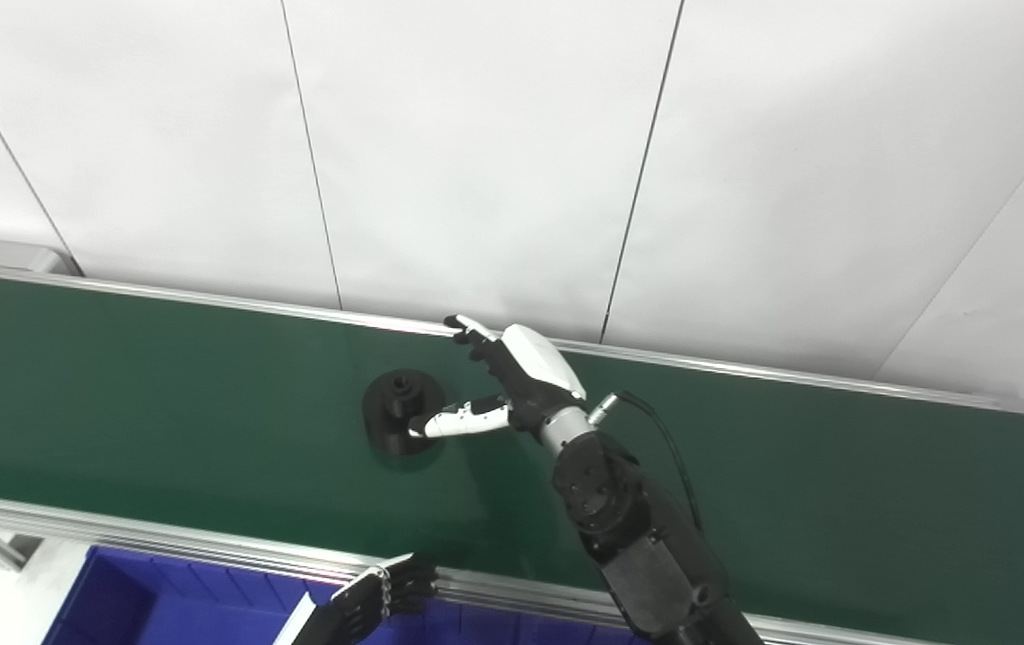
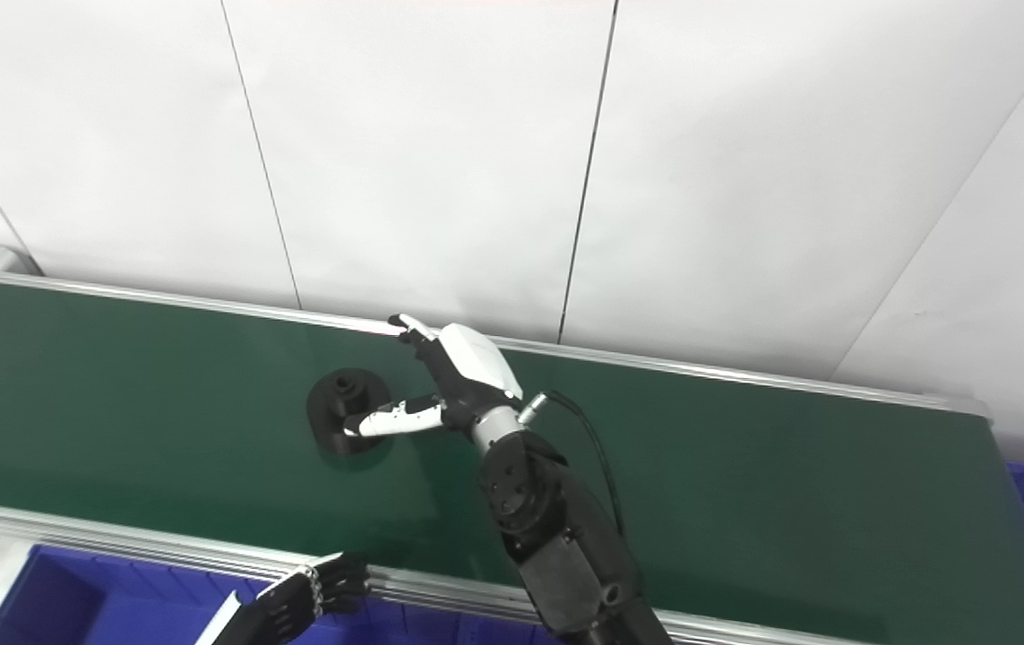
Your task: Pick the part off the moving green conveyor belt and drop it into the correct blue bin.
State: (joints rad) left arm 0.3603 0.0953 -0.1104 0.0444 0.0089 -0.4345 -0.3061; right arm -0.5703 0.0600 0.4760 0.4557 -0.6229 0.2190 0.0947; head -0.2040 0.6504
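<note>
Green belt (image 1: 162, 385): part (image 1: 401, 408) beside right hand.

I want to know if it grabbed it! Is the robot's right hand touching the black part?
Cannot tell. In both eye views the right hand has its thumb overlapping the black part, fingers spread open, but neither shows real contact or a gap.

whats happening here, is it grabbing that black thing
The right hand is stretched out over the green conveyor belt, fingers spread, beside a black round part. Its thumb reaches across the part's near edge, but nothing is gripped yet and the part sits on the belt. The left hand waits low by the belt's near rail, above a blue bin.
</note>
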